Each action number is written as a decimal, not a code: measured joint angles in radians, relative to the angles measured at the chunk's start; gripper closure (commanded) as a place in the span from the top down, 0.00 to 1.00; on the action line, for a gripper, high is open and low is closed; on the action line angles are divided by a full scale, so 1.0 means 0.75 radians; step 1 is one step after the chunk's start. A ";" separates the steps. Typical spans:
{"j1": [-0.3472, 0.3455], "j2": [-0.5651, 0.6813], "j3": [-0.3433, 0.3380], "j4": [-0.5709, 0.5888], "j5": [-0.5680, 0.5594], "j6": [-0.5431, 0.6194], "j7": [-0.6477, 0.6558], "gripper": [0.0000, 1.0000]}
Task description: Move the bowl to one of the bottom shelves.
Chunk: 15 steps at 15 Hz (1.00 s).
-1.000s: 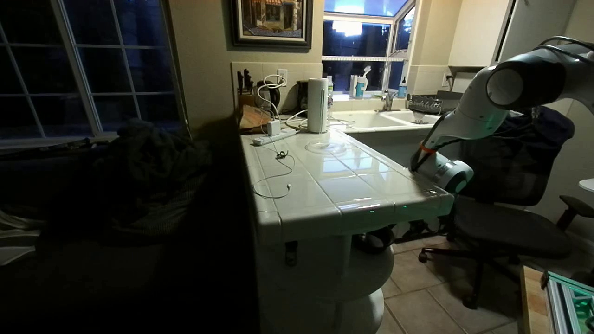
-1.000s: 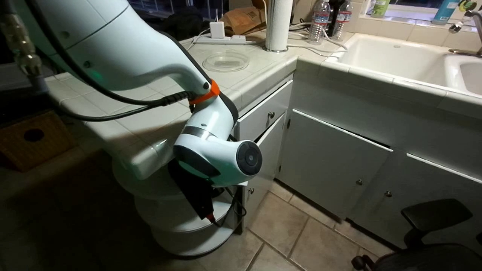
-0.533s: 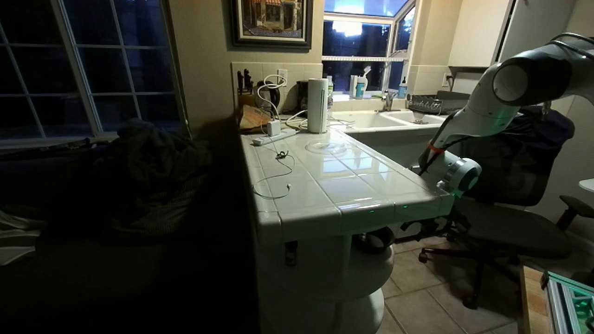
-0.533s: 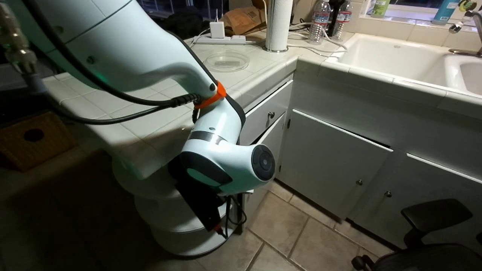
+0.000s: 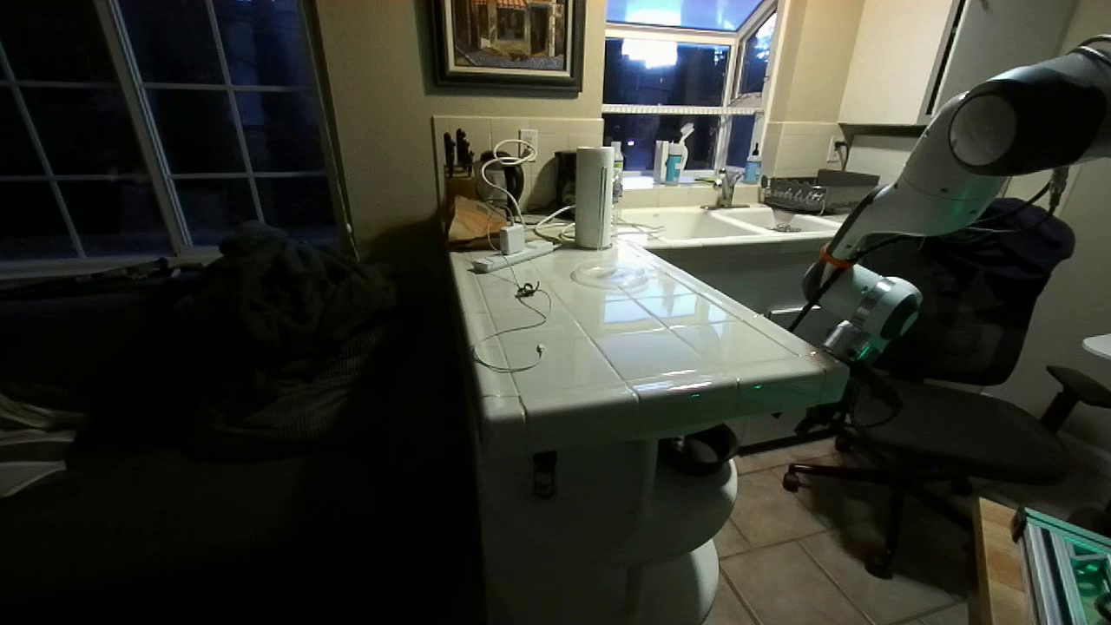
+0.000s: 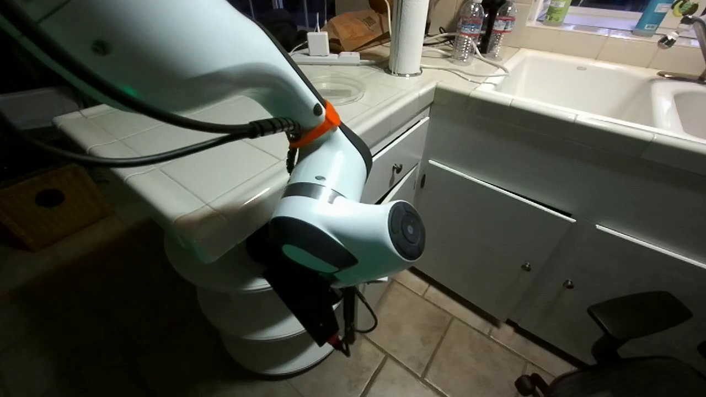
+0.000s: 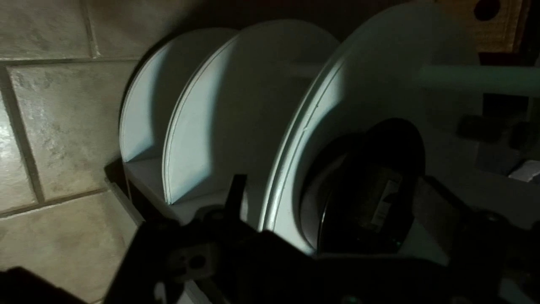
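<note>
In an exterior view, the glossy bowl [image 5: 707,450] sits on the upper rounded shelf [image 5: 694,514]. In an exterior view, the arm [image 6: 331,171] hides it. In the wrist view, the gripper [image 7: 332,181] stands wide; the bowl looks light, stiff, slippery, probably best pinched at its rim

A kitchen: in an exterior view, from the centre of the tiled desk [image 5: 638,351], a double sink [image 5: 694,226] with a faucet [image 5: 726,193] lies at one o'clock, a dish rack [image 5: 792,196] at two, a paper-towel roll [image 5: 594,200] at twelve, knife handles [image 5: 462,149] at eleven.
</note>
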 measured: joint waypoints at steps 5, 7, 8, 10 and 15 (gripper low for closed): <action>0.008 -0.226 -0.086 -0.144 -0.266 0.076 -0.007 1.00; 0.016 -0.355 -0.107 -0.221 -0.397 0.154 0.007 1.00; 0.020 -0.421 -0.111 -0.258 -0.458 0.200 0.020 1.00; 0.031 -0.555 -0.112 -0.327 -0.572 0.275 0.075 1.00; 0.084 -0.922 -0.099 -0.473 -0.841 0.278 0.463 1.00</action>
